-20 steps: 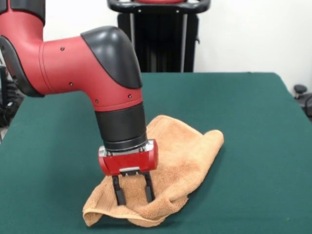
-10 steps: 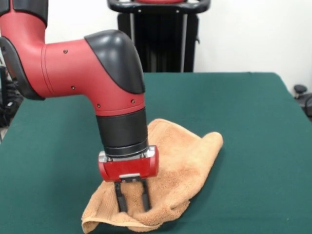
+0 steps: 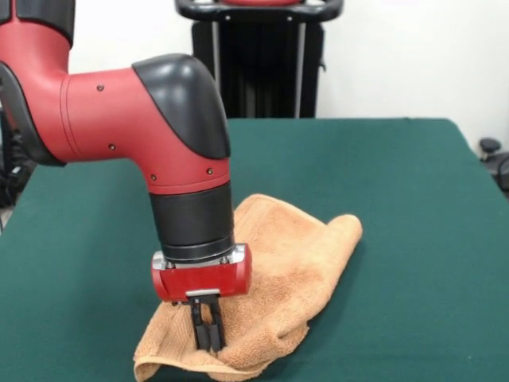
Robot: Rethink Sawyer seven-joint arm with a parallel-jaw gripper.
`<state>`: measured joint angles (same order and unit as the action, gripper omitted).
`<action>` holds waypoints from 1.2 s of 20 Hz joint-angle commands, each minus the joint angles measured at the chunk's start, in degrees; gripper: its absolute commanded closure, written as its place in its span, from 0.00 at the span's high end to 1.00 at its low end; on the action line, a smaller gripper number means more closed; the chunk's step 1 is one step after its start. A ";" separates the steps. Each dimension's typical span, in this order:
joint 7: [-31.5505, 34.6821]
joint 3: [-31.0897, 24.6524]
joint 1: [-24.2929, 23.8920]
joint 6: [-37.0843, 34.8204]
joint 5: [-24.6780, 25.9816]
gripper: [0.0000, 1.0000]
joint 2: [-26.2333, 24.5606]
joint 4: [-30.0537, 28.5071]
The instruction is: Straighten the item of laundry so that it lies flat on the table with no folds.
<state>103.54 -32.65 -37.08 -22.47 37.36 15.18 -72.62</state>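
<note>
One camera view is marked for this moment, the front one. In it the red and black arm's end effector (image 3: pixel 208 341) stands upright with its two dark fingers drawn narrow together, tips pressed into the light orange-tan terry towel (image 3: pixel 278 274), apparently pinching a bit of the cloth near the towel's front fold. The towel lies bunched and doubled over on the dark green felt surface (image 3: pixel 413 199), and almost all of its bulk runs away from the end effector, up and to the picture's right. Its long axis slants from the low left corner by the fingers to the rounded corner farthest from them. Judging from that, the pinched edge would have to be drawn away from the towel's far corner, toward the picture's lower left, to open the fold. No label shows, but a ribbed band does, left of the fingers.
</note>
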 commanded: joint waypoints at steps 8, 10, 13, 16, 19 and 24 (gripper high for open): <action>-1.10 4.16 3.05 -7.50 -0.72 0.00 1.17 -6.69; -1.23 3.87 2.36 -7.86 -1.36 0.00 2.82 -8.59; -1.05 4.02 1.36 -8.96 -2.46 0.00 6.92 -12.40; -1.97 3.64 0.29 -10.57 -3.56 0.00 9.35 -14.47; -2.79 3.14 -0.51 -10.99 -3.91 0.00 9.60 -14.92; -3.07 2.37 -1.27 -11.68 -4.32 0.00 10.27 -15.67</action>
<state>103.54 -30.31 -39.23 -26.53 34.84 25.01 -81.79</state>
